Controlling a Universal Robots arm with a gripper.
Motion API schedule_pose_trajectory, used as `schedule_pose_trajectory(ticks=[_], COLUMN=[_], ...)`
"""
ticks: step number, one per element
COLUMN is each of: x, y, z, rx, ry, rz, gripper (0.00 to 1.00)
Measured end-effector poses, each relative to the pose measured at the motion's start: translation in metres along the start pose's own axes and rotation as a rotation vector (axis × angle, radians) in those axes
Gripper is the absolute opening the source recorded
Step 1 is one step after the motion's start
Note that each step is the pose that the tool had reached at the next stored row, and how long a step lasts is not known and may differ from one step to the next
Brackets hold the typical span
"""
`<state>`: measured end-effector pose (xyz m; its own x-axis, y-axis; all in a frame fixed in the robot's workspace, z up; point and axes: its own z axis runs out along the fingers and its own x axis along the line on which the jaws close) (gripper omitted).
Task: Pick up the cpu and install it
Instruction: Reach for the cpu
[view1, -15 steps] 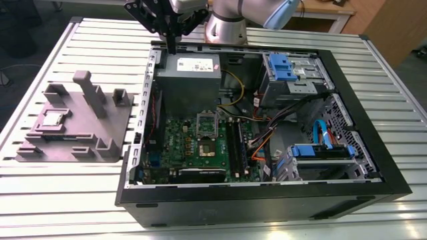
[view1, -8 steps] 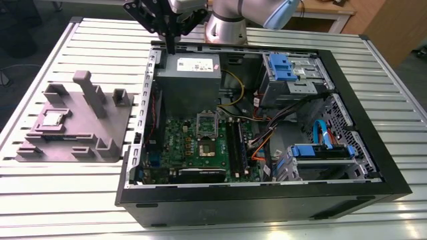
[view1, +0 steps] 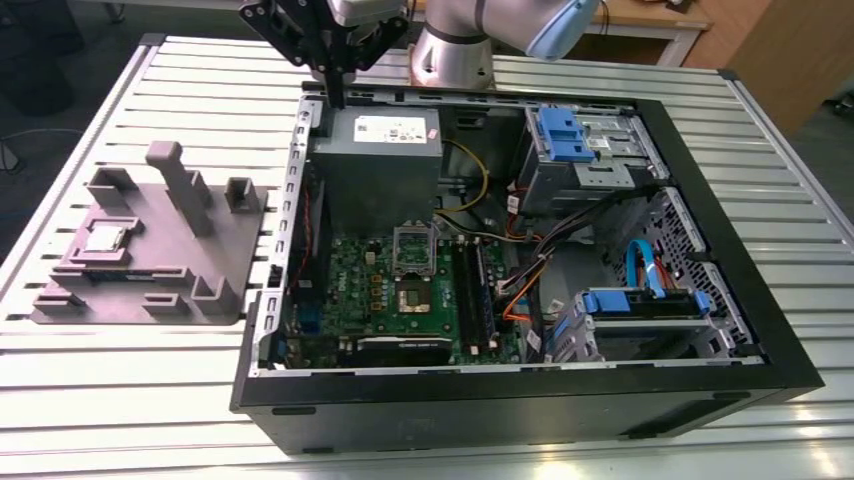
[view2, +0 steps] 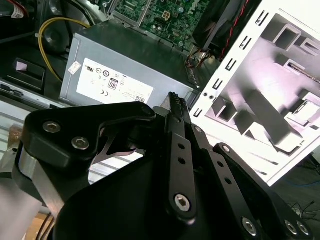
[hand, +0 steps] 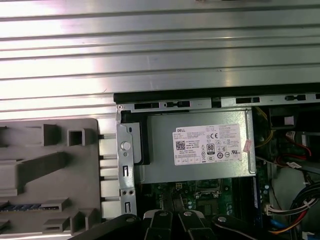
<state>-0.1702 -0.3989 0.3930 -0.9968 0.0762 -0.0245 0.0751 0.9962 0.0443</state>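
CPU (view1: 107, 238) sits flat in a recess of the gray fixture (view1: 147, 290), silver top up, on the slatted table (view1: 134, 400) at the exterior view's left. Nothing is touching it.

Gripper (view1: 334, 95) hangs over the far corner of the case (view1: 534, 400) on the exterior view's left, just above the rim and beside the power supply (view1: 380, 160). It's well apart from the CPU. The claw is clenched: in the second wrist view the gripper (view2: 175, 102) has its black fingers pressed together with nothing between them, tips pointing toward the power supply (view2: 125, 55).

Case lies on its side with the panel off and the motherboard (view1: 400, 300) exposed. The socket (view1: 414, 292) is bare, with its bracket (view1: 415, 245) standing upright. The first wrist view looks down on the power supply (hand: 200, 170), with the fixture edge (hand: 60, 165) beside the case wall.
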Motion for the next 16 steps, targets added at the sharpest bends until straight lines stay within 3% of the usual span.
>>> schedule_pose_trajectory(ticks=[2, 16], x=[0.0035, 0.0067], y=[-0.0003, -0.0005], z=[-0.0001, -0.0001], rx=[0.0000, 0.0000], ry=[0.0000, 0.0000], rz=[0.000, 0.000], gripper=[0.11, 0.11])
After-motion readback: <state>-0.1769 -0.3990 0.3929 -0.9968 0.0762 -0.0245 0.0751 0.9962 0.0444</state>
